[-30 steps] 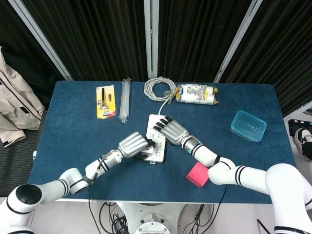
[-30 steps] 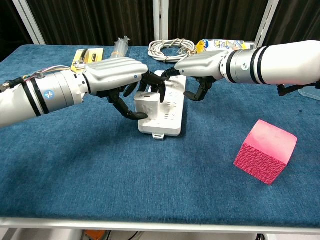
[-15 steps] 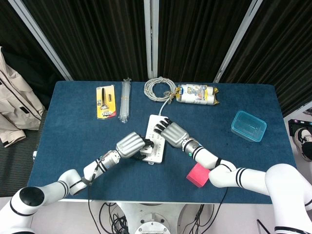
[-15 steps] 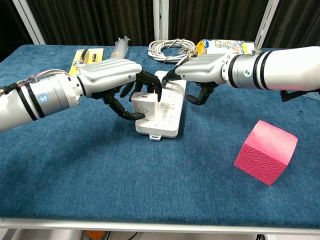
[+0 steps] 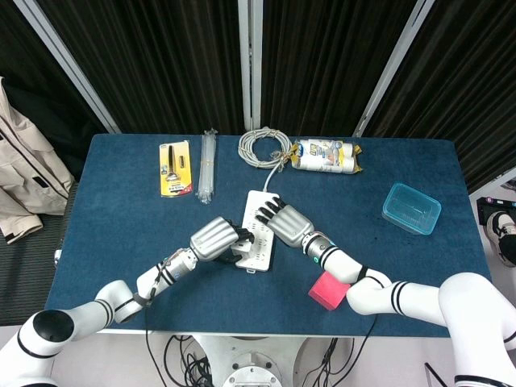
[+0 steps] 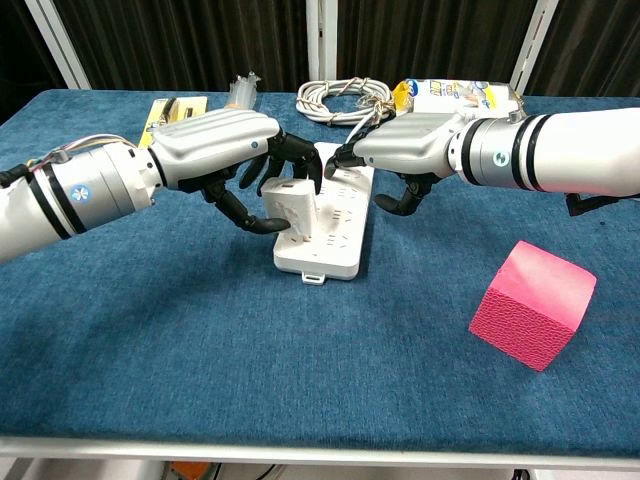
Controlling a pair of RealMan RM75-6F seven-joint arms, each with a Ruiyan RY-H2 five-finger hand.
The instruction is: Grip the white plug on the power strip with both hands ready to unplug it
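A white power strip point(image 6: 340, 235) point(image 5: 260, 211) lies in the middle of the blue table. The white plug point(image 6: 290, 205) stands in its near end, tilted a little. My left hand point(image 6: 225, 150) point(image 5: 214, 239) grips the plug, fingers curled over its top and thumb against its near left side. From the other side, my right hand point(image 6: 405, 145) point(image 5: 288, 223) lies over the strip. Its fingertips point(image 6: 335, 160) press on the strip's top just beside the plug, and its thumb curls at the strip's right edge. In the head view my left hand partly hides the plug.
A pink cube point(image 6: 530, 315) point(image 5: 326, 290) sits near the front right. At the back lie a coiled white cable point(image 5: 264, 145), a yellow-labelled pack point(image 5: 326, 156), clear tubes point(image 5: 208, 165) and a yellow carded tool point(image 5: 173, 168). A blue container point(image 5: 411, 207) stands at the right.
The right hand has closed in on the plug end of the strip. The right hand's fingertips slid nearer the plug. The plug now leans and its top sits slightly higher.
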